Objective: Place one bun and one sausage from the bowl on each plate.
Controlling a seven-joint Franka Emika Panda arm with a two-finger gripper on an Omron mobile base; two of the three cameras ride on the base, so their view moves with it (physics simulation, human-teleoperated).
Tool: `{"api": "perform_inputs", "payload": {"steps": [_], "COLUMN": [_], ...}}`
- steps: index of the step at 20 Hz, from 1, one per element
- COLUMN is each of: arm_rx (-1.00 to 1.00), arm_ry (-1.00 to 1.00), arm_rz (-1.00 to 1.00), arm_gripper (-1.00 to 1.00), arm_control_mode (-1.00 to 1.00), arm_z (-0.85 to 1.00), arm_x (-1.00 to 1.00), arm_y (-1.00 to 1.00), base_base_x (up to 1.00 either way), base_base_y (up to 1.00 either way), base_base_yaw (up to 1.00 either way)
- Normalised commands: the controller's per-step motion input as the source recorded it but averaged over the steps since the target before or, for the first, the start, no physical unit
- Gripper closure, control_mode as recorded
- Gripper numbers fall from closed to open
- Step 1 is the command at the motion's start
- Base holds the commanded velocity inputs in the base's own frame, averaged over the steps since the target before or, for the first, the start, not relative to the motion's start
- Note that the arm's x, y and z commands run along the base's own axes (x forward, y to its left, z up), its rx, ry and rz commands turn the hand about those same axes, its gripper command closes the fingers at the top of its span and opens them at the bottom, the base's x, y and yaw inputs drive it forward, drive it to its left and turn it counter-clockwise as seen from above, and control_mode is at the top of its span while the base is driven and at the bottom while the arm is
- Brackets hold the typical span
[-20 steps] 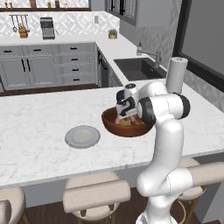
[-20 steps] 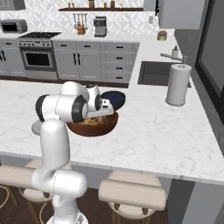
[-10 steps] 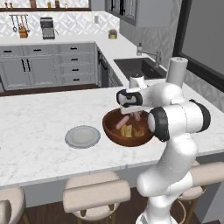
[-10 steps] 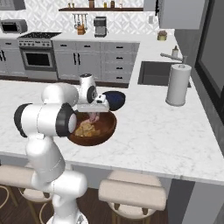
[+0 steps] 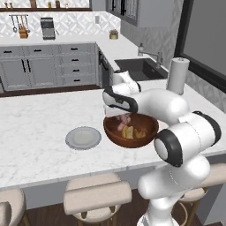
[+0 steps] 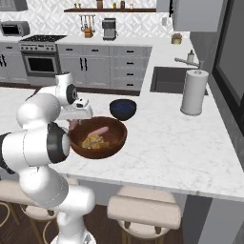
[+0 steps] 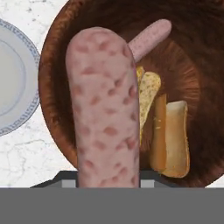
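Wide reddish-brown bowl [image 5: 131, 130] on the marble tabletop [image 5: 39, 128], holding split buns [image 7: 170, 135] and one pink sausage [image 7: 150, 38]. Light grey plate [image 5: 83, 137] just left of it. Speckled pink sausage [image 7: 106, 109] gripped in jaws above the bowl; fingertips hidden behind it.

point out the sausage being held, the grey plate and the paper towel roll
held sausage [image 7: 107, 109], hand view, middle of its speckled pink length
grey plate [image 5: 83, 137], left base view, bare centre of the plate on the counter
paper towel roll [image 6: 194, 93], right base view, middle of its white side
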Motion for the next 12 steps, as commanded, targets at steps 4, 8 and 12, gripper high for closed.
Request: {"api": "perform_inputs", "payload": {"steps": [4, 8, 12], "arm_rx": [-0.06, -0.07, -0.04], "arm_ry": [0.07, 0.12, 0.07], "arm_rz": [0.0, 0.0, 0.0], "arm_gripper": [1.0, 1.0, 1.0], "arm_control_mode": [-1.0, -1.0, -1.0], "arm_z": [-0.23, -0.45, -0.65], "arm_x": [-0.07, 0.0, 0.03], "arm_y": [1.0, 1.0, 1.0], "base_base_x": [0.0, 0.0, 0.0], "base_base_y": [0.0, 0.0, 0.0], "base_base_yaw": [0.0, 0.0, 0.0]}}
